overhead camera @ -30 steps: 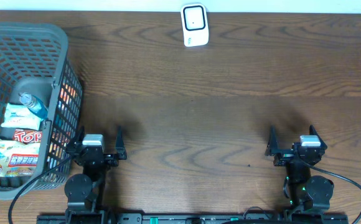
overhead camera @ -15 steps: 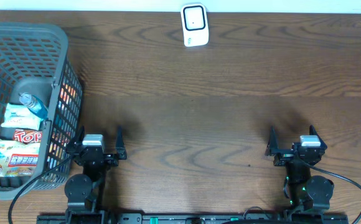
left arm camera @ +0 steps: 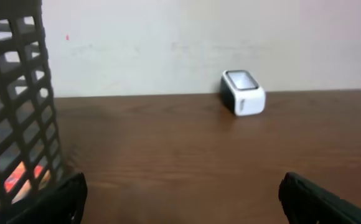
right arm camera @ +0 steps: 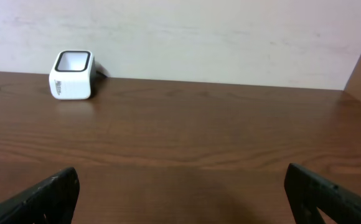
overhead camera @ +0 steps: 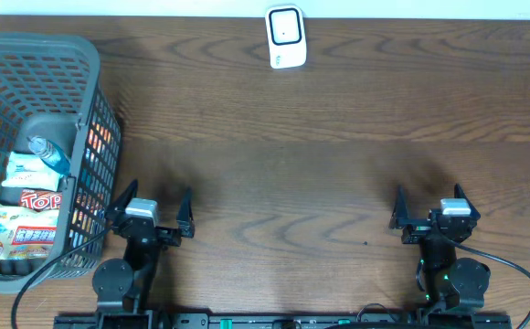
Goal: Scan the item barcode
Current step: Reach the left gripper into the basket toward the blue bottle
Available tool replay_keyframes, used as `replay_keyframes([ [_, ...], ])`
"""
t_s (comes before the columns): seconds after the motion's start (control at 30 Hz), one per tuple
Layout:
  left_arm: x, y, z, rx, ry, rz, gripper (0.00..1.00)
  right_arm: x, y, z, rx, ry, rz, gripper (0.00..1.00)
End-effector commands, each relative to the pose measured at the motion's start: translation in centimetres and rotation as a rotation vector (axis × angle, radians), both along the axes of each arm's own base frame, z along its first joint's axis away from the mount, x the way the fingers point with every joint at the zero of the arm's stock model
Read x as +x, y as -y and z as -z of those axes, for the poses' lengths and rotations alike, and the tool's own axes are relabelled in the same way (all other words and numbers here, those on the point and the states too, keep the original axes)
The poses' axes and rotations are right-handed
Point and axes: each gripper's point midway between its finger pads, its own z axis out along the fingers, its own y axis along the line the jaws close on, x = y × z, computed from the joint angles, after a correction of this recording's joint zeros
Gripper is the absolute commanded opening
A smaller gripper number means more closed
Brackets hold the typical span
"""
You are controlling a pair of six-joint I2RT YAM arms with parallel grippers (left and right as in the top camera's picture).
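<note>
2 end effectors, both spread wide, holding nothing. Left end effector (overhead camera: 152,206) near front edge of tabletop (overhead camera: 338,137), toward left corner; right end effector (overhead camera: 429,203) near same edge, well apart. Snack bag (overhead camera: 18,236) and bottle (overhead camera: 49,155) lie in grey basket (overhead camera: 37,64) at left edge, just beside left end effector. Scanner (overhead camera: 285,37) upright at middle of far edge. Open wood from both end effectors to scanner; basket wall bounds left side.

White scanner (overhead camera: 285,37) stands upright far ahead of both jaws; snack packets (overhead camera: 20,233) and a bottle (overhead camera: 51,156) lie in a basket (overhead camera: 37,42) beside the left jaws.
</note>
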Motion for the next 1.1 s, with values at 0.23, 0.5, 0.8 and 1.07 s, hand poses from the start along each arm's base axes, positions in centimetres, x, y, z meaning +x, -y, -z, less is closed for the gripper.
replay_keyframes([
  [0.23,-0.7,2.2,-10.7,-0.102,0.082,0.136,0.98,0.0,0.0,0.1,0.009,-0.002,0.003,0.99],
  [0.5,4.1,3.4,-18.2,-0.254,-0.076,0.190,0.98,0.0,0.0,0.1,0.009,-0.002,0.003,0.99],
  [0.8,6.7,7.7,-17.3,-0.340,-0.305,0.445,0.98,0.0,0.0,0.1,0.009,-0.002,0.003,0.99],
  [1.07,6.7,9.6,-16.7,-0.431,-0.386,0.579,0.98,0.0,0.0,0.1,0.009,-0.002,0.003,0.99],
])
